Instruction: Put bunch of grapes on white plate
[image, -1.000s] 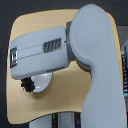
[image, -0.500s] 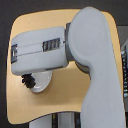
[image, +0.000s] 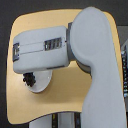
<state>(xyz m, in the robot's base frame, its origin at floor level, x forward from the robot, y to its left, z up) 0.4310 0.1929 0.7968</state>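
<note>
While the grey arm (image: 75, 55) hides the end effector, the bunch of grapes (image: 29, 79) hangs from it over the white plate's (image: 44, 84) exterior-view-left edge, above the worktop (image: 65, 100).

Bulky arm (image: 75, 50) over white plate (image: 44, 85)

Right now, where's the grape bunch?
In the exterior view the bunch of grapes hangs at the view's left, over the white plate's left edge, just below the robot's forearm, above the wooden table.
</note>
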